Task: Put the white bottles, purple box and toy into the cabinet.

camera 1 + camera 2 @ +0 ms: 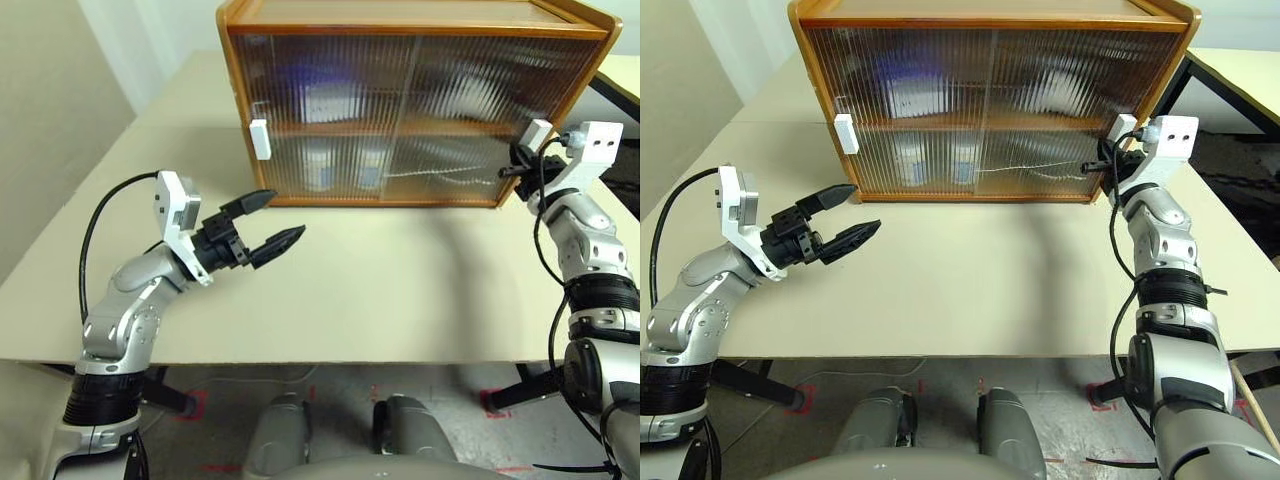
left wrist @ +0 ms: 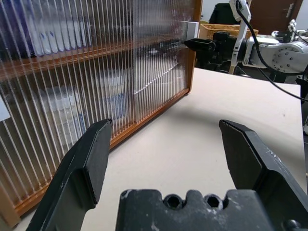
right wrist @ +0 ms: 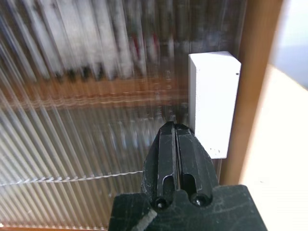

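With both ribbed sliding doors drawn across its front, cabinet [image 1: 415,100] seen in upper centre of the head views, standing on beige table [image 1: 350,290]. Behind the translucent panels, only blurred shapes: a purple-blue smear at upper left of the top shelf, pale forms with blue-grey patches on the lower shelf, likely the white bottles [image 1: 320,165]; purple box and toy not told apart with certainty. One white block handle [image 1: 260,139] at the cabinet's left edge, a second white handle [image 3: 213,103] at its right edge. Right gripper [image 3: 174,132] at right of frame, fingers pressed fully together, tips just beside the inner face of that second handle, against the ribbed door; actual contact not confirmed. Left gripper [image 1: 273,222] at lower left, over bare tabletop, well apart from the cabinet, fingers spread wide, nothing between them, pointing toward the cabinet's lower front.
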Available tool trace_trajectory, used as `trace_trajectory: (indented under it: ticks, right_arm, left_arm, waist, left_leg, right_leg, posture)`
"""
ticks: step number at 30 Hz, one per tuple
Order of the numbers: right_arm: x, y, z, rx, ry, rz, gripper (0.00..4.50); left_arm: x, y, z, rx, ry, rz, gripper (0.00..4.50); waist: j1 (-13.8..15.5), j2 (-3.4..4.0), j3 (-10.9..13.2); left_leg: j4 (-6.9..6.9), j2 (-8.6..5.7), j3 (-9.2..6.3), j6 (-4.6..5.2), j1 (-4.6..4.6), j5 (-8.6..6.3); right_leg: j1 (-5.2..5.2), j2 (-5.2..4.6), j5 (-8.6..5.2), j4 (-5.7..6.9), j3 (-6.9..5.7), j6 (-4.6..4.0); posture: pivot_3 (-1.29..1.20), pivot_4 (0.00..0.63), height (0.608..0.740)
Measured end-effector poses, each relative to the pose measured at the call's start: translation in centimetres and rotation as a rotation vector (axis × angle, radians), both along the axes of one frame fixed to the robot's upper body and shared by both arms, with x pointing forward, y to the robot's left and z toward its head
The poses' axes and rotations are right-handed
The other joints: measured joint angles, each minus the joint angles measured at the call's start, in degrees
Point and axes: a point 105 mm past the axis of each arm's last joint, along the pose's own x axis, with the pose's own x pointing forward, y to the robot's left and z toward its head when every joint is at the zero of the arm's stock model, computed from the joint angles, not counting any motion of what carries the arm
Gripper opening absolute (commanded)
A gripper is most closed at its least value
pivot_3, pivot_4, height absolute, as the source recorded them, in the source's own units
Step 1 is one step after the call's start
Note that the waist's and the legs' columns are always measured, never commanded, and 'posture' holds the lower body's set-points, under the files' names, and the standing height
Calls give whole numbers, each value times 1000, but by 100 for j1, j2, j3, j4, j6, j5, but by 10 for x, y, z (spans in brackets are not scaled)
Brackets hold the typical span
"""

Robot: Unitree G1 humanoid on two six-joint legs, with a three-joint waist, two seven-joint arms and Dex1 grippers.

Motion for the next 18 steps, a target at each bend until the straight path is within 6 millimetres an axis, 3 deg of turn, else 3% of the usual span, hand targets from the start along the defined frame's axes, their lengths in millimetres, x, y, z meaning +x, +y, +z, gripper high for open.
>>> trace_trajectory:
  ticks: [8,12,14,18]
  right_arm:
    - [0,1,5,38,16,9,14]
    - [-10,21,30,70,-37,139,941]
    - [-18,37,42,55,-54,238,1721]
    - [-38,23,20,-28,52,283,3243]
  left_arm:
    - [-1,1,-2,0,7,5,4500]
    - [-4,4,-1,1,0,22,4500]
    - [-5,4,1,-1,-9,33,4500]
    - [-5,17,-1,7,4,126,4500]
  waist:
    - [10,2,2]
    - [-3,9,7]
    - [-7,9,7]
    - [102,-2,13]
  left_leg:
    - [0,-2,-1,4,-4,2]
    - [-3,10,-2,3,-4,1]
    - [-5,16,-1,0,-1,0]
    - [-11,10,-3,-1,-4,-2]
  right_leg:
    - [2,-2,-1,-4,2,5]
    - [-4,4,-3,-3,1,4]
    - [-4,8,-3,-2,-2,5]
    - [-4,3,-21,-5,-4,-1]
  posture:
    - [143,1,740]
    - [150,5,740]
    - [158,10,740]
    - [156,17,740]
